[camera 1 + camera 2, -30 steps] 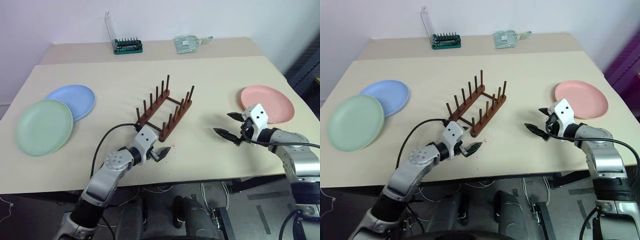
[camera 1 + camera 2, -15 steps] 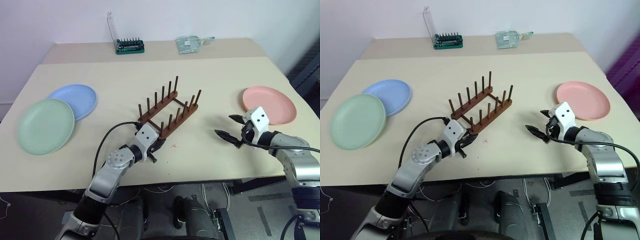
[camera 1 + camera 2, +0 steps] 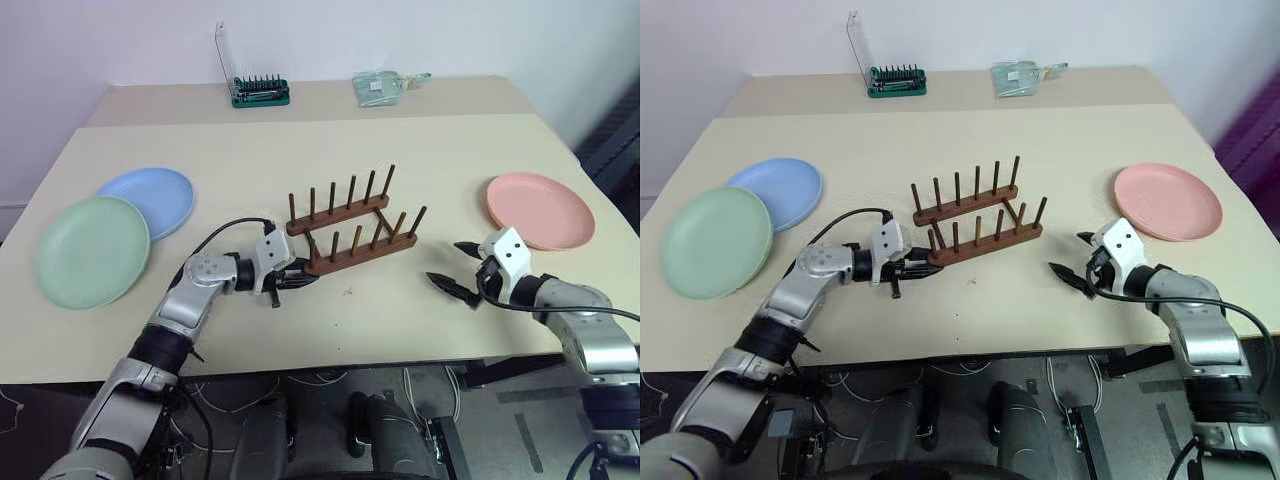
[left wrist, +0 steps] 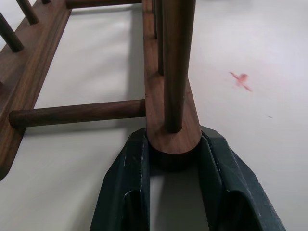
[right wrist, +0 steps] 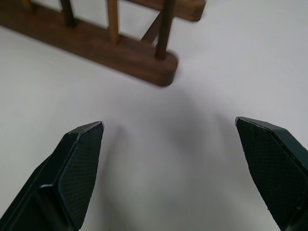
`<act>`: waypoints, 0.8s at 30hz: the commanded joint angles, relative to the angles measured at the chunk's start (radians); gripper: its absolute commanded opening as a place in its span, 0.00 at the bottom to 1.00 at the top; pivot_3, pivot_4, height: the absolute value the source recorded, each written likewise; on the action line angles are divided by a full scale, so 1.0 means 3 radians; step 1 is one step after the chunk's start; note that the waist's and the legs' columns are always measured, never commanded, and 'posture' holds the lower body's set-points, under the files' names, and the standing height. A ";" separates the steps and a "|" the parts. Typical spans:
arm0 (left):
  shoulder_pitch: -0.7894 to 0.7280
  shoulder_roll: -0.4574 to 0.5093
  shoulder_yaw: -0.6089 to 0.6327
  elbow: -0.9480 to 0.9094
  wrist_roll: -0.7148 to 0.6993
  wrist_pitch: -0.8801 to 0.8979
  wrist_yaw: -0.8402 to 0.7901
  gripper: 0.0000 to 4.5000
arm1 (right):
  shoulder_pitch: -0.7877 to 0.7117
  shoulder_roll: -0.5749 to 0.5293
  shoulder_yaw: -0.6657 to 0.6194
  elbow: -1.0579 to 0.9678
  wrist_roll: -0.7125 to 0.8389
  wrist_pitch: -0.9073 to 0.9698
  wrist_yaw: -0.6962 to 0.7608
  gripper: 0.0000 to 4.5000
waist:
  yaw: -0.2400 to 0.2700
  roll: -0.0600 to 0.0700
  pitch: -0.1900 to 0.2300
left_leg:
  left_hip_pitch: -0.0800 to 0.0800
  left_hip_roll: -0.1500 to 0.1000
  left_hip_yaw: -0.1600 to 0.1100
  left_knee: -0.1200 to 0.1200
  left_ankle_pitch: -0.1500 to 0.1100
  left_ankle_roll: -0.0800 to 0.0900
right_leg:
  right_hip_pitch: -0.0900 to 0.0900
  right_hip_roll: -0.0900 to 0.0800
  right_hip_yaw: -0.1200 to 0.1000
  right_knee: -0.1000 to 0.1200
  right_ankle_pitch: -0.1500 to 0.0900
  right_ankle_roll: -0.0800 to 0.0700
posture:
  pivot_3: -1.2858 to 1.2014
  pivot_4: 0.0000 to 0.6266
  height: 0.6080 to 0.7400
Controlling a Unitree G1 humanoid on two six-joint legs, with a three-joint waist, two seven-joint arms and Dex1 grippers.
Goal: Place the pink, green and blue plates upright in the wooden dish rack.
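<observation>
The wooden dish rack point(image 3: 350, 225) stands mid-table, its two pegged rails running nearly crosswise. My left gripper point(image 3: 295, 280) is shut on the left end of the near rail point(image 4: 173, 139), one black finger point(image 4: 127, 173) on each side of it. My right gripper point(image 3: 447, 262) hovers open to the right of the rack, with bare table between its fingertips point(image 5: 79, 159). The pink plate point(image 3: 540, 210) lies flat just beyond the right gripper. The green plate point(image 3: 92, 250) and the blue plate point(image 3: 150, 198) lie flat at the table's left, the green rim overlapping the blue.
A green tool holder point(image 3: 260, 92) with a clear lid and a clear bag point(image 3: 380, 88) sit on the back table. A small red mark point(image 3: 347, 292) is on the tabletop in front of the rack. The table's front edge runs just below both grippers.
My left gripper closed on the rack's near rail end and swung the rack from a diagonal to nearly crosswise. The right gripper sank slightly and stayed open.
</observation>
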 commanded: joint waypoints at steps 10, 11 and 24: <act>0.0860 0.0462 0.0341 -0.1002 -0.0208 0.0816 0.0038 0.78 | 0.0175 0.0050 0.0058 -0.0532 0.0079 0.0104 0.0003 0.60 | -0.0118 0.0002 -0.0003 | 0.0013 0.0008 0.0002 -0.0009 0.0000 0.0000 | 0.0004 0.0003 0.0002 0.0003 0.0000 0.0001 | 0.52 0.24 0.92; 0.0985 0.0480 0.0347 -0.1210 -0.0297 0.0942 0.0030 0.66 | 0.0133 0.0097 0.0118 -0.0535 0.0071 0.0145 -0.0018 0.48 | -0.0135 0.0002 -0.0003 | 0.0016 0.0009 0.0002 -0.0011 -0.0001 0.0000 | 0.0003 0.0004 0.0003 0.0004 -0.0002 -0.0001 | 0.52 0.24 0.92; 0.0813 -0.0116 0.0041 -0.1129 0.0284 0.1127 0.1103 0.10 | -0.0543 0.0447 0.0706 0.0149 -0.0616 0.0132 -0.0477 0.00 | -0.0054 0.0006 -0.0012 | 0.0027 0.0001 -0.0003 -0.0005 -0.0002 -0.0001 | 0.0027 -0.0006 0.0002 -0.0001 -0.0007 -0.0003 | 0.52 0.24 0.92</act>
